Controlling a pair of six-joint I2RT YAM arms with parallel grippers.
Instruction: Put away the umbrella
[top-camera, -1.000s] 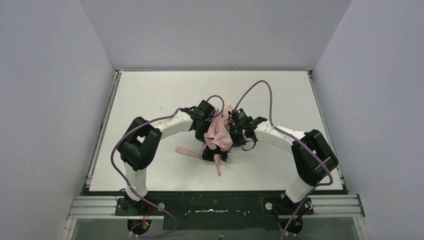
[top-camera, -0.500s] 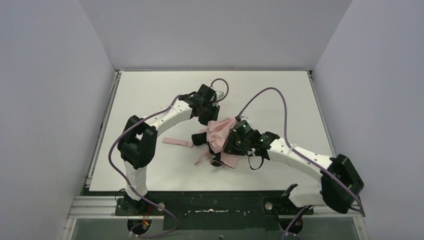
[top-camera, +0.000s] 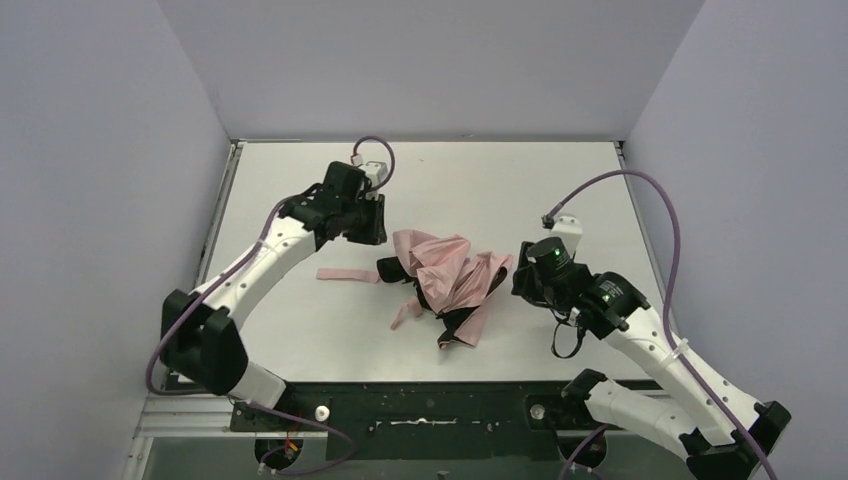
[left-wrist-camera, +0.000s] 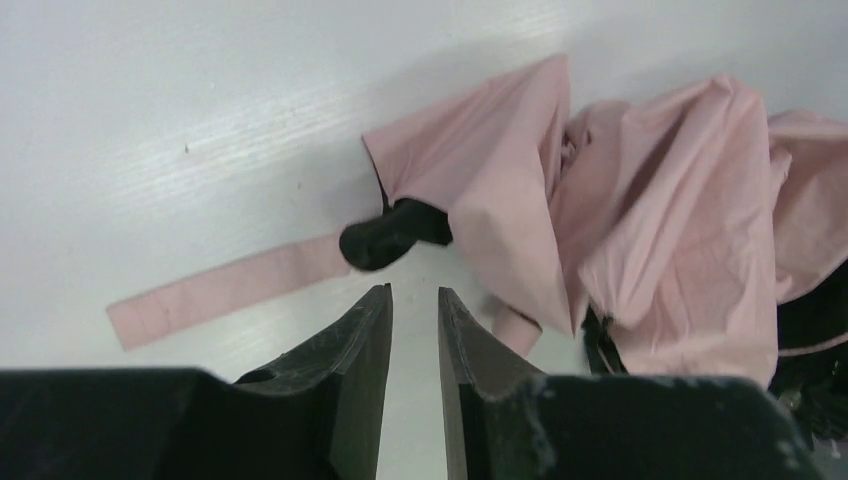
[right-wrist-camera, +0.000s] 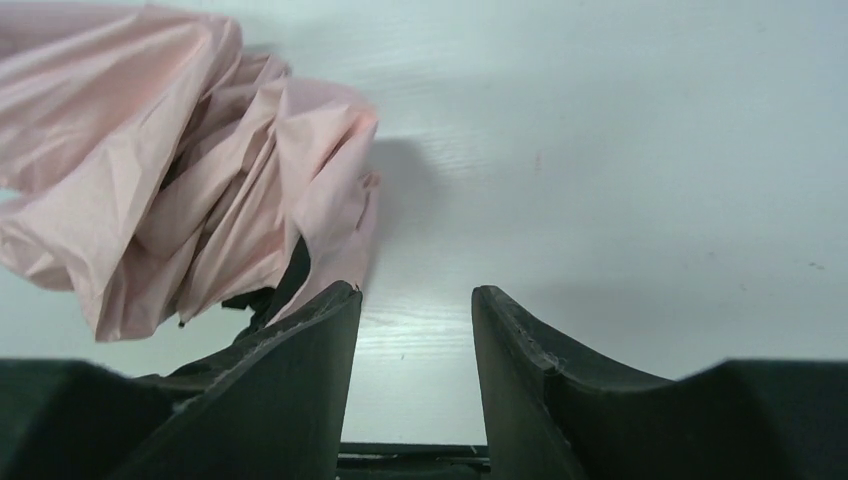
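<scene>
The umbrella (top-camera: 446, 275) lies in a crumpled pink heap with black ribs at the middle of the white table (top-camera: 300, 190). Its pink strap (top-camera: 346, 274) trails to the left. My left gripper (top-camera: 374, 222) hovers just left of and behind the heap, apart from it. In the left wrist view its jaws (left-wrist-camera: 413, 292) stand slightly apart and empty, pointing at a black end piece (left-wrist-camera: 392, 234), the strap (left-wrist-camera: 225, 292) and the fabric (left-wrist-camera: 650, 220). My right gripper (top-camera: 520, 281) is to the right of the heap, open and empty (right-wrist-camera: 415, 290), with fabric (right-wrist-camera: 170, 190) at its left.
Grey walls close in the table on the left, back and right. A black rail (top-camera: 430, 405) with both arm bases runs along the near edge. Purple cables loop over both arms.
Both grippers have let go of the umbrella and drawn away, the left toward the back left, the right toward the right. The umbrella now lies loose and more spread out.
</scene>
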